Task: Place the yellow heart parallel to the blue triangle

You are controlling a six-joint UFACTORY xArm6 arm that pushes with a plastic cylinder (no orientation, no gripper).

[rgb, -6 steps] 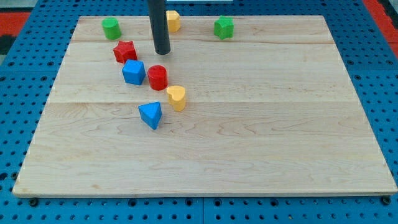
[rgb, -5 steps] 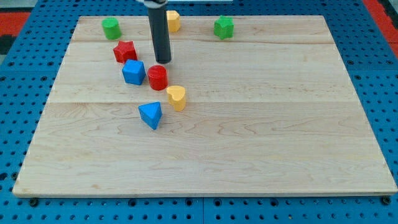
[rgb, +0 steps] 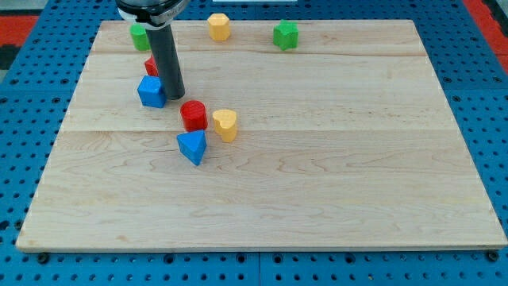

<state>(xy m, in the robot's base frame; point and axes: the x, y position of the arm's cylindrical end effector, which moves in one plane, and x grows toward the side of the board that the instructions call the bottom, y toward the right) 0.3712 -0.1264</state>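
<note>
A: Claw? None on this rig, only a rod; my tip (rgb: 174, 96) touching the blue cube (rgb: 151, 91), on its right side in the view.

B: Yellow heart (rgb: 225, 125)?

A: Lower right of the cube, beside the red cylinder (rgb: 193, 116); blue triangle (rgb: 192, 147) just below.

Views: one camera only, so no shared area between views.
Position: above the board (rgb: 317, 199), beyond its bottom edge, looking down at a slant.
Facing: toward the view's top; the board's side edges draw together that way.
Nearness: far enough to take in the whole board, with blue pegboard (rgb: 24, 159) around it.
Rod: comes in from the view's top left, its upper part cut off by the frame.
My tip (rgb: 175, 96): left of centre, in the upper half, just right of the blue block (rgb: 151, 92).
</note>
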